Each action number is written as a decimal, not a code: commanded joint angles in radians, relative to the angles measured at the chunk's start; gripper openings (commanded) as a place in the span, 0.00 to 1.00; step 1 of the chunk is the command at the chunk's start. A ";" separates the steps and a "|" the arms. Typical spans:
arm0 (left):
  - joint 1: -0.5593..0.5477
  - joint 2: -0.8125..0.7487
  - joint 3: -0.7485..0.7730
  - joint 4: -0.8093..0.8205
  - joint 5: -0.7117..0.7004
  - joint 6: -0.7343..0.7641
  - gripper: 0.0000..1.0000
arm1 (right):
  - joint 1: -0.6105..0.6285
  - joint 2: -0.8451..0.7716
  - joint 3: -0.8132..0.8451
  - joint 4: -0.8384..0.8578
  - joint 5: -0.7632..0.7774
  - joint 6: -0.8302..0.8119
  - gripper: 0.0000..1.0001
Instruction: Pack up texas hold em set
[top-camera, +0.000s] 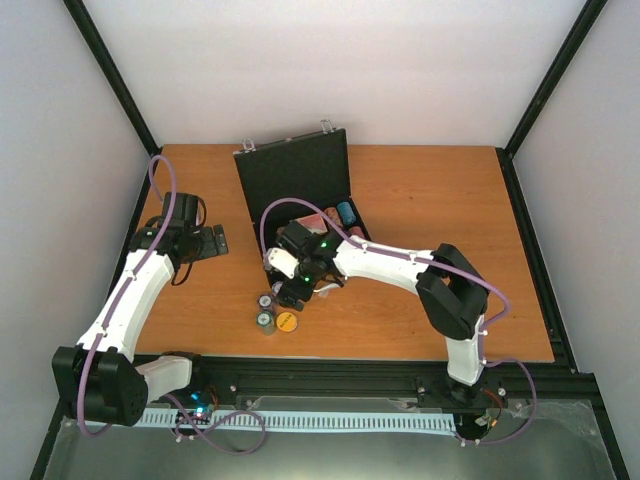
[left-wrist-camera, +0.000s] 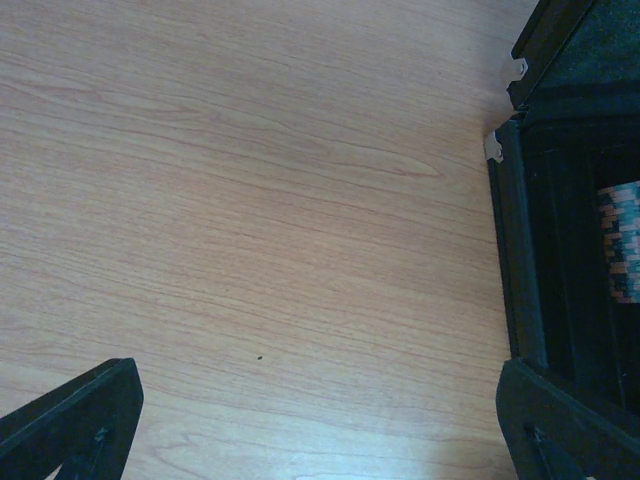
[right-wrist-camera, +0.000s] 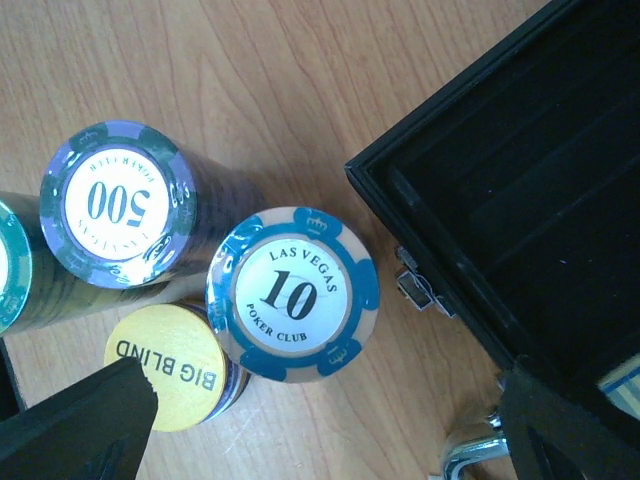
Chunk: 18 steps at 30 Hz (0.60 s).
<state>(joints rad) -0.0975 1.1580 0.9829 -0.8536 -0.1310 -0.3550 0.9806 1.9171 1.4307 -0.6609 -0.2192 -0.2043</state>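
The right claw hangs over the table with its two fingers spread wide and nothing clasped. Just ahead of it, in the gap between the fingers, stands a blue chip stack marked 10. Against that stack, close by the claw's left finger, sits a yellow chip reading "big blind". Further ahead on the same side is a purple stack marked 500, and a green stack is cut off at the edge. All four crowd together on the wood, outside the case.

On the claw's other side is the front wall of the open black case, with a silver latch and the handle beside the right finger. The slots nearest the claw show only black lining.

Beyond the claw, the far end of the case holds a blue row of chips with something reddish beside it, and the lid stands upright behind.

The left claw is open too, gripping nothing. A corner of the case lies ahead on its right, with striped pink chips lying in a slot.
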 joint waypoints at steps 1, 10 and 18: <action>-0.001 -0.015 0.004 -0.006 -0.015 -0.004 1.00 | -0.002 0.016 0.044 0.014 0.015 -0.024 0.94; -0.002 -0.010 0.010 -0.009 -0.021 -0.001 1.00 | 0.000 0.062 0.092 0.017 -0.014 -0.011 0.92; -0.001 -0.007 0.009 -0.011 -0.021 0.003 1.00 | 0.003 0.096 0.109 0.012 -0.022 -0.010 0.87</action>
<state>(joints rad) -0.0975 1.1584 0.9825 -0.8539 -0.1425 -0.3550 0.9810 1.9888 1.5131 -0.6514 -0.2287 -0.2100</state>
